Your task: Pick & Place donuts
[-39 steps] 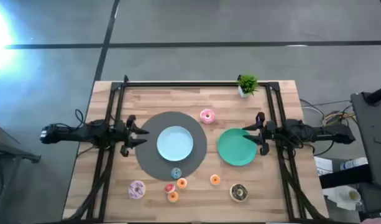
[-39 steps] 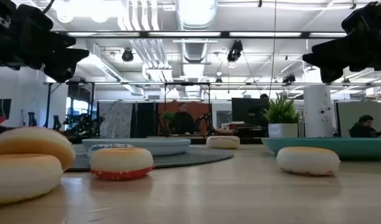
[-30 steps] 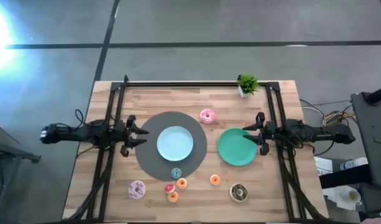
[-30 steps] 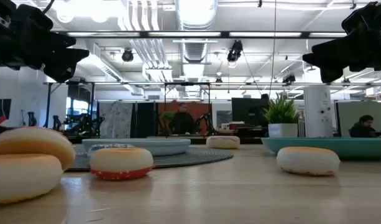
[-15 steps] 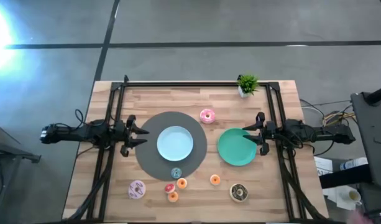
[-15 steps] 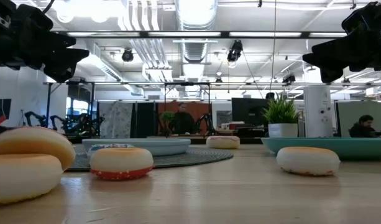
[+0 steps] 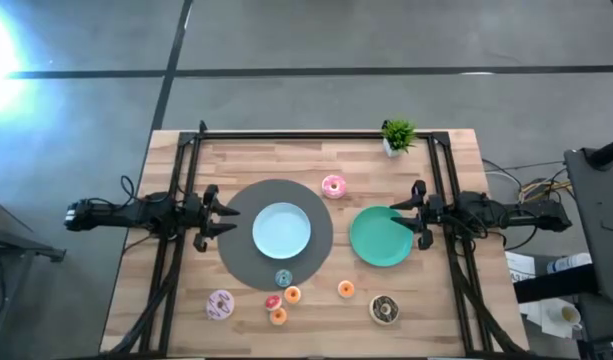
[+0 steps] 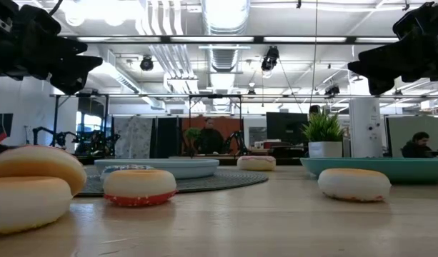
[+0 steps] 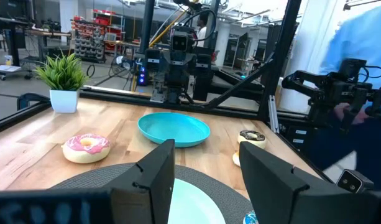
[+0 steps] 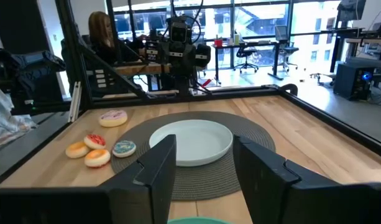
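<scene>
Every donut lies on the wooden table or the mat. The bright pink donut (image 7: 334, 186) sits at the far side, between the plates. Along the near edge lie the pale pink sprinkled donut (image 7: 220, 305), the chocolate donut (image 7: 384, 310), a blue mini (image 7: 283, 279) on the mat's rim, a red-pink mini (image 7: 273, 302) and orange minis (image 7: 292, 295) (image 7: 346, 290). My left gripper (image 7: 229, 218) hovers open over the mat's left edge. My right gripper (image 7: 396, 217) hovers open over the green plate's far right part. Both are level and point toward the table's middle.
A light-blue plate (image 7: 282, 230) rests on a round grey mat (image 7: 241, 260) in the middle of the table. A green plate (image 7: 381, 240) lies to its right. A small potted plant (image 7: 397, 135) stands at the far edge. A black frame (image 7: 316, 135) runs along the far edge and both sides.
</scene>
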Motion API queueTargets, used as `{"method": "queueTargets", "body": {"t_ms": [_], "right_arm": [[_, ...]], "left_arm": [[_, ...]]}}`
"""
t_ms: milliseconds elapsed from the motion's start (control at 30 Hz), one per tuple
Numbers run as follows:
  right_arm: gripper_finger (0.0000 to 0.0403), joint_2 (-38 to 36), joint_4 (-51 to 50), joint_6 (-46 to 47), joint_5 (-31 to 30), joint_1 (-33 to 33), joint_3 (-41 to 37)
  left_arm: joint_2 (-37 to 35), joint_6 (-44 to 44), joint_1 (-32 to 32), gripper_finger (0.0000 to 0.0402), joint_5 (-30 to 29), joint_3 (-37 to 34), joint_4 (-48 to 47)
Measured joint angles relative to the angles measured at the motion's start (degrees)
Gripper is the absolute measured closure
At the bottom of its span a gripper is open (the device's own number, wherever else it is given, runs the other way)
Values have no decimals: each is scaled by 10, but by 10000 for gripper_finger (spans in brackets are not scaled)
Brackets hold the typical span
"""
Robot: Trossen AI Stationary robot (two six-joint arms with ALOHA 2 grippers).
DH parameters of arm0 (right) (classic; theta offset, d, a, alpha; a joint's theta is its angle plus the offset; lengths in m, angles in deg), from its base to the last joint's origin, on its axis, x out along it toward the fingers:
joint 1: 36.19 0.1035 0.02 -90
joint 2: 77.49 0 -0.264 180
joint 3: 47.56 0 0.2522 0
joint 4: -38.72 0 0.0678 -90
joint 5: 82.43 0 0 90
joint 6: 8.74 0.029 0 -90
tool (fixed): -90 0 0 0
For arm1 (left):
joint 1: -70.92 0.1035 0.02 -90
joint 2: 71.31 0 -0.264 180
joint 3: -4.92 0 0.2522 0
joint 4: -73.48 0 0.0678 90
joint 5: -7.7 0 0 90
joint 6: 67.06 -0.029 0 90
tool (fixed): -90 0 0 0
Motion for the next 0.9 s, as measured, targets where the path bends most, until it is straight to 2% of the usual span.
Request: {"method": "queueTargets", "body": {"t_ms": [600,733,900], "right_arm": [[252,0,2,7,-10,0,0],[252,0,2,99,-13,0,0],[252,0,2,331,-13,0,0]], "left_arm": [[0,0,0,248,0,0,0],[0,0,0,248,0,0,0],[0,0,0,248,0,0,0]]}}
